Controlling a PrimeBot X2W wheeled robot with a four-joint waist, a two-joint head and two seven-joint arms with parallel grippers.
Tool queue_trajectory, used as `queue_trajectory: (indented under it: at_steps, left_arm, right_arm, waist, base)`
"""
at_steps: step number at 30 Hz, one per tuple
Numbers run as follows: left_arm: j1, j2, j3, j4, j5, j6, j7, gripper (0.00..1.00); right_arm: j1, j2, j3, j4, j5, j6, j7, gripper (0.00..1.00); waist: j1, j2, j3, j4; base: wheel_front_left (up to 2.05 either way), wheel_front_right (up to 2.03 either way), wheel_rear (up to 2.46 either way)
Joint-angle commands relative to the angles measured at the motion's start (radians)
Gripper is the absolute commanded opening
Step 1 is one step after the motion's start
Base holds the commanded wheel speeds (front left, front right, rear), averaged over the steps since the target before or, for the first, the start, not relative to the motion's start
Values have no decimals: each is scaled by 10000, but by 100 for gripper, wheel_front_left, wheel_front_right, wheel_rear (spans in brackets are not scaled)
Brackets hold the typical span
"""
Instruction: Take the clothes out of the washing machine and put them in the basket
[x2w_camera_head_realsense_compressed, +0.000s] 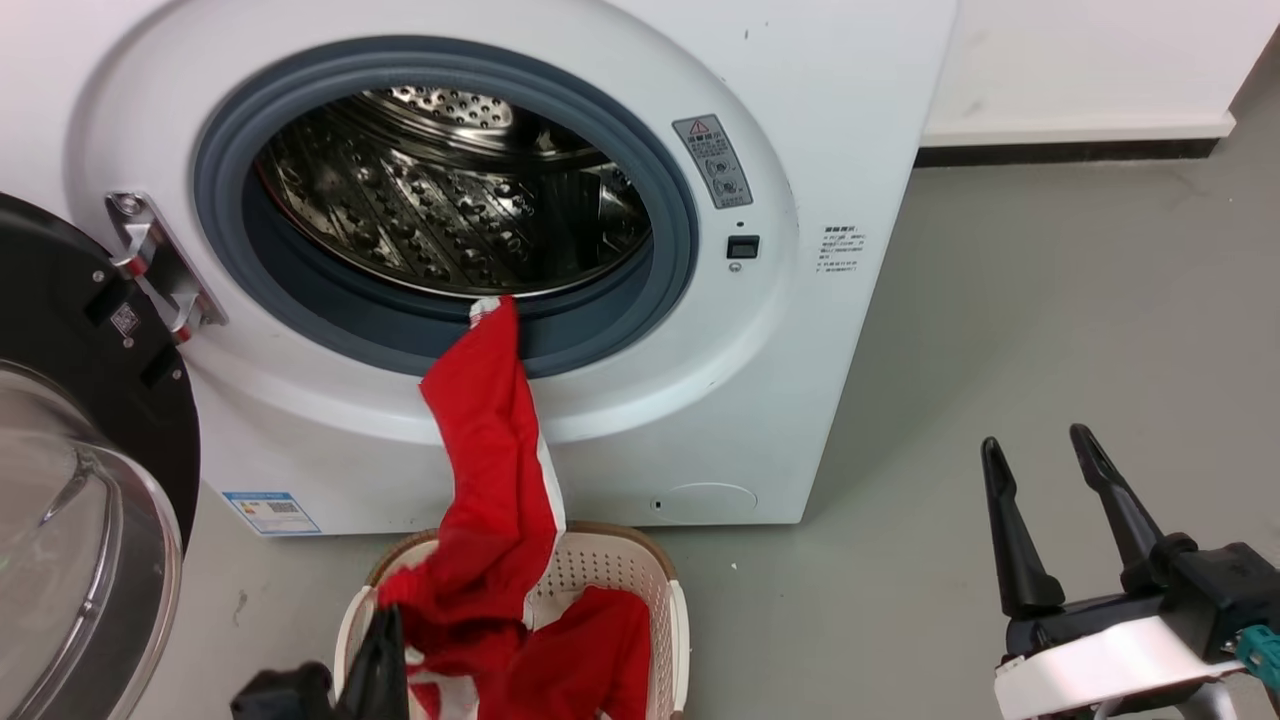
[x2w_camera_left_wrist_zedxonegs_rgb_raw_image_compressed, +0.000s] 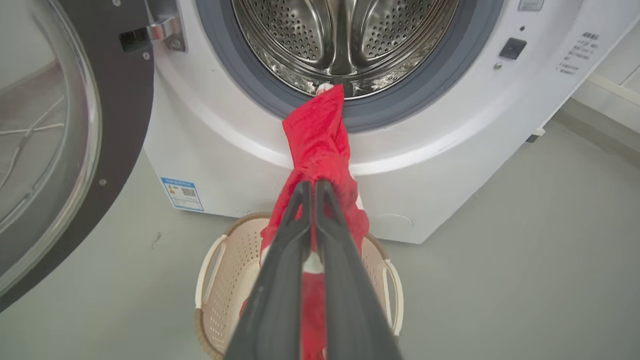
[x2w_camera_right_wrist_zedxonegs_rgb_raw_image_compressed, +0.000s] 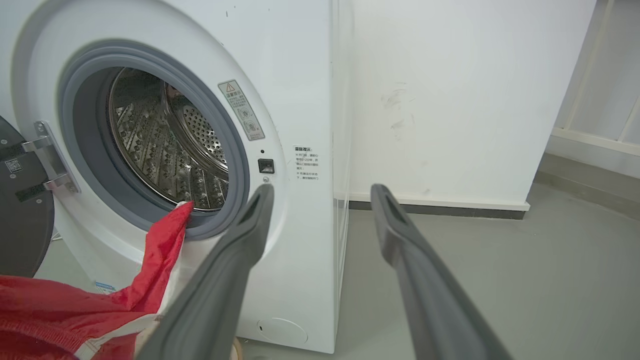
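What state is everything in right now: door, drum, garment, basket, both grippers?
door: swung open.
drum: empty except the garment's tip at its front edge.
garment: strung from the drum's edge down into the basket, only partly in.
basket: upright, holding the garment's lower part.
left gripper: shut on the garment.
right gripper: open, empty.

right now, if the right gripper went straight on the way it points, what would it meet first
Probably the washing machine, near its front corner; the right gripper is open with nothing between, though depth is unclear.
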Motion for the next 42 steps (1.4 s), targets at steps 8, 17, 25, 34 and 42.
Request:
queue_trajectory:
  at_steps: [8, 17, 25, 34, 42]
  left_arm:
    - [-455, -720, 170, 2808, -634, -555, -1170, 0]
    - [-2195, -1139, 626, 5684, -823, -1220, -1785, 0]
    - [-4015, -1438, 1524, 8025, -616, -1624, -1864, 0]
    - [-5766, -1398, 2446, 9952, -56, -1807, -1849, 0]
    - [-6665, -1269, 2781, 11489, 138, -1934, -1851, 0]
  right_arm:
    - [-408, 4, 29, -250, -104, -7, 81, 100]
    - [-900, 6, 43, -404, -176, -7, 59, 100]
    - [-1563, -4, 92, -468, -181, -7, -117, 100]
    - [-2220, -153, 127, -616, 73, -7, -440, 100]
    - [-2477, -237, 183, -512, 198, -7, -620, 100]
  waist:
    - [0, 0, 772, -392]
    - [0, 0, 2053, -890]
    - [0, 0, 3587, -1421]
    - [0, 0, 5151, -2023]
    - [0, 0, 5861, -2327]
  base:
    - [0, 0, 0]
    - [0, 0, 0]
    - [0, 0, 0]
    - [0, 0, 0]
    - [0, 0, 0]
